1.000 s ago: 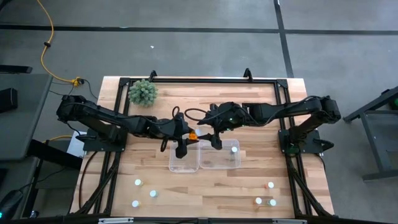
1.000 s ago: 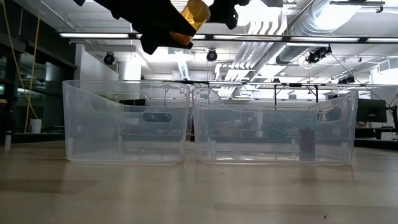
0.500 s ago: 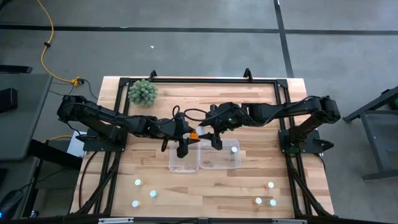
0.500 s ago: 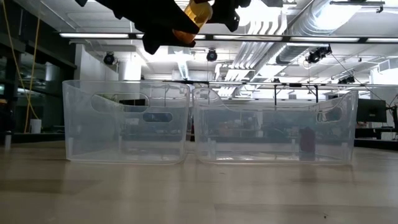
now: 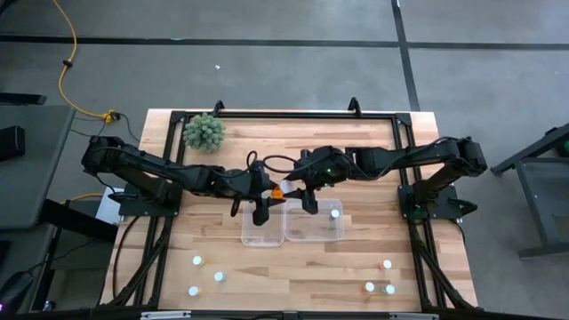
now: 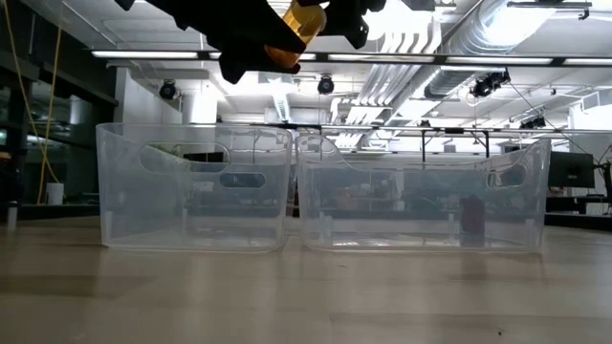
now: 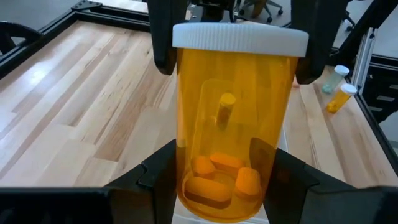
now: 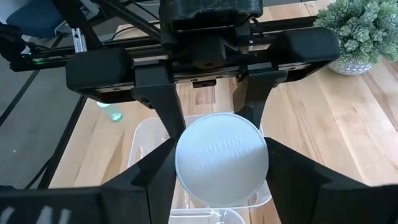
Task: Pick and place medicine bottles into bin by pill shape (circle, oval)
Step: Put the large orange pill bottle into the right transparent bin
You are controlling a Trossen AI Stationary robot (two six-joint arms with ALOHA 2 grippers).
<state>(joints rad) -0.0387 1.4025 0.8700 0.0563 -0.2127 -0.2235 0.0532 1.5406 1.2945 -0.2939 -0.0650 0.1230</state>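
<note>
An orange medicine bottle (image 5: 277, 190) with a white cap and oval pills (image 7: 217, 177) inside hangs in the air above the two clear bins (image 5: 262, 228) (image 5: 311, 224). My left gripper (image 7: 224, 179) is shut on its body. My right gripper (image 8: 222, 168) is closed on its cap from the other side. The bottle shows at the top of the low view (image 6: 304, 24). One white-capped bottle (image 5: 335, 213) stands in the right bin. More bottles stand near the table's near edge, some at the left (image 5: 197, 261) and some at the right (image 5: 387, 264). My left gripper pinches the orange body near the bottle's bottom end (image 7: 186, 186) between its two fingers (image 7: 158, 177). It comes from the table's left, slanting down, with the fingers lying along the bottle. The bottle is lifted clear above the bins, its cap toward the right arm. My right gripper has the white cap's rim (image 8: 183, 168) between its two fingers (image 8: 163, 174), one on each side. It comes from the table's right, slanting down, with the cap's flat top facing its wrist. The fingers reach over the cap only.
A fuzzy green plant ball (image 5: 204, 133) stands at the far left of the table. The two bins stand side by side in the middle (image 6: 196, 186) (image 6: 421, 196). Bare wood lies between the bins and the loose bottles along the near edge.
The orange bottle between the two grippers has shifted a little upward and toward the right arm. Both arms have stayed in place.
</note>
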